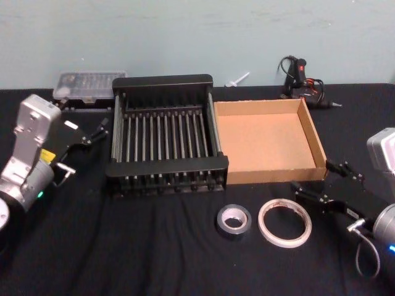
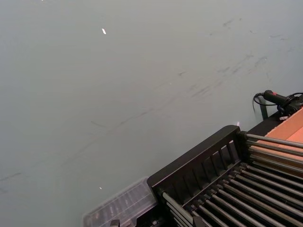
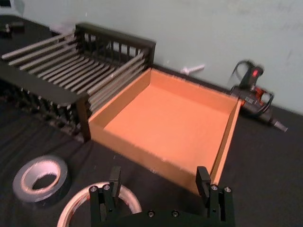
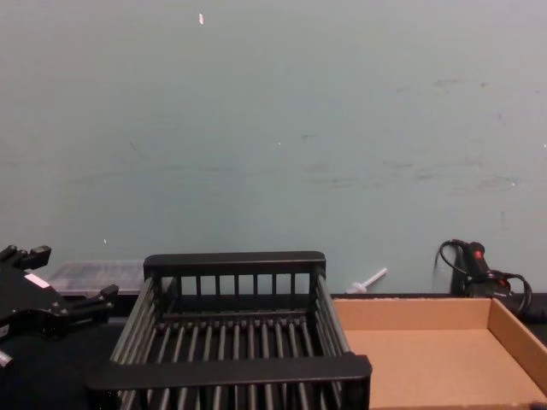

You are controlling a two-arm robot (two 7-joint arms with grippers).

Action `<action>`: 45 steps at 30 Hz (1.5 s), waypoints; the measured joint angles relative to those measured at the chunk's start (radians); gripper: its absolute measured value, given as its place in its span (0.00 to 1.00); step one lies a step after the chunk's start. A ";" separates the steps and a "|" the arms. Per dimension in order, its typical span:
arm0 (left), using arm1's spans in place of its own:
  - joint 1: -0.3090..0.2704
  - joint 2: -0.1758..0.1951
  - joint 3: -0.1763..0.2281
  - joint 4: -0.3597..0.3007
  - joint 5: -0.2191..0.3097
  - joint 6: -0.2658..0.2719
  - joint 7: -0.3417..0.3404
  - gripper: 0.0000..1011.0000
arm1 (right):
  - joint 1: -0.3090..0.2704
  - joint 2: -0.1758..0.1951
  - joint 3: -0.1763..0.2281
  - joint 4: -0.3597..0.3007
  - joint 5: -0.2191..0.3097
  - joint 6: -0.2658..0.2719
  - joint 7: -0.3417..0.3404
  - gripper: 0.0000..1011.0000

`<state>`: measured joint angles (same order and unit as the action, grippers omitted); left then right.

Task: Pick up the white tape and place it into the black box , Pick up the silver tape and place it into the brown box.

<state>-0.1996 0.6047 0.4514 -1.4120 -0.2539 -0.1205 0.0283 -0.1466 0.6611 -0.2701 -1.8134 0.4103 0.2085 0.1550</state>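
Tapes lying in front of both boxes.
Right gripper is hovering wide open just beside the thin white tape ring; left gripper is waiting open beside the black slatted basket.

No text, label, brand or number can be read on anything in these views.

Both arms raised, jaws apart.
The black two-fingered left gripper hangs at the left side; the black two-fingered right gripper sits low at the right.
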 joint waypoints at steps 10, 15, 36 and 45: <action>0.000 0.000 0.000 0.000 0.000 0.000 0.000 0.99 | -0.011 -0.001 0.001 -0.019 0.005 0.125 0.022 0.99; 0.000 0.000 0.000 0.000 0.000 0.000 0.000 0.99 | -0.010 -0.006 0.001 -0.020 0.000 0.163 0.028 0.99; 0.000 0.000 0.000 0.000 0.000 0.000 0.000 0.99 | -0.003 -0.047 0.006 0.008 -0.042 0.228 0.063 0.99; 0.000 0.000 0.000 0.000 0.000 0.000 0.000 0.99 | -0.002 -0.064 0.013 0.024 -0.055 0.236 0.080 0.99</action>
<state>-0.1996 0.6047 0.4514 -1.4120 -0.2539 -0.1205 0.0283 -0.1482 0.5968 -0.2568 -1.7899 0.3558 0.4449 0.2355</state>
